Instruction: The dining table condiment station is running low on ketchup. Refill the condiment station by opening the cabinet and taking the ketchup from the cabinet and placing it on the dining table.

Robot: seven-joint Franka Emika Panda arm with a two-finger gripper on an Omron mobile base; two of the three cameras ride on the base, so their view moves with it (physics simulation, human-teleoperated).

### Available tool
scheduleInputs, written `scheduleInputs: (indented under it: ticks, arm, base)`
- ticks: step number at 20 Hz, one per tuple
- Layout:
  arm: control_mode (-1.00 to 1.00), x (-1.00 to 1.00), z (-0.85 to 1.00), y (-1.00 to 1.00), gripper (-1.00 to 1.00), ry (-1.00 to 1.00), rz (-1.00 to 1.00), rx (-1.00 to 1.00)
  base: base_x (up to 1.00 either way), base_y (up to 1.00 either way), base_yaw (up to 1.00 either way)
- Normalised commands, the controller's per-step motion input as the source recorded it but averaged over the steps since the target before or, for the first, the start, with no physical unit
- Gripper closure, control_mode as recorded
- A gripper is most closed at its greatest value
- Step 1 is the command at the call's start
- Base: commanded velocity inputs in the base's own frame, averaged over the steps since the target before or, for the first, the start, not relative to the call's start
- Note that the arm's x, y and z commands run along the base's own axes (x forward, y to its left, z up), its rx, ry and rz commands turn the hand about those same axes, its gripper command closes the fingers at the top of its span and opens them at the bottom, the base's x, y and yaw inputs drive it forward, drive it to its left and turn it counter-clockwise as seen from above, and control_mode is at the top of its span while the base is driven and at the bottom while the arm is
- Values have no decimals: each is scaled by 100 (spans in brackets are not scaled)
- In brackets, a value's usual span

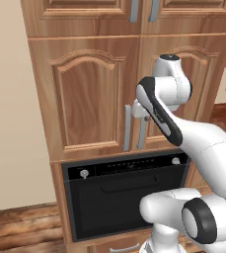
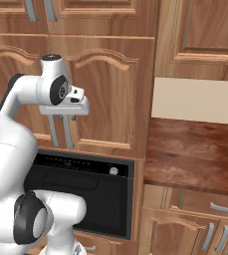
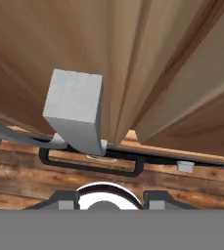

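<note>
2 tall arched doors make up the cabinet [image 1: 90, 94], mid-brown wood, both shut; contents hidden, so the ketchup, presumably inside, cannot be located.

1 black built-in oven [image 1: 119, 197] directly below the cabinet, door shut, with a knob at each end of its control strip.

1 kitchen counter with a dark reddish-brown top, to the right of the cabinet in the right base view; its bare surface carries nothing.

1 white arm, reaching forward from the base to the seam between the 2 doors.

2 grey vertical bar handles, side by side at the seam: left door handle [image 1: 128, 127], right door handle [image 1: 143, 132]. In the hand view 1 grey handle [image 3: 77, 110] stands close in front of the camera, seen end-on against the wood.

1 gripper [image 2: 65, 118], set at the upper ends of the handles. Whether the jaws are closed on a handle or merely beside it cannot be told; the fingertips are not clearly seen.

Step in hand, as judged: opening the cabinet, at the handle-grasp stage, with no door yet swung.

Next move calls for: a firm hold on 1 handle, then a pull outward along the door's arc, wide enough to clear a reach inside.

Remaining: find the ketchup, take it, carry it to the dining table.
</note>
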Motion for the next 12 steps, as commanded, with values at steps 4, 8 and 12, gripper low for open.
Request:
scheduleInputs:
  ticks: [4,8,12]
  arm:
    - [-100,-25,0,0,-100,-11,0,0]
    - [-100,-59,0,1,-100,-24,0,-2]
    - [-100,-16,-19,3,-100,-17,-4,0]
  base:
    - [0,0,0]
    - [0,0,0]
    - [0,0,0]
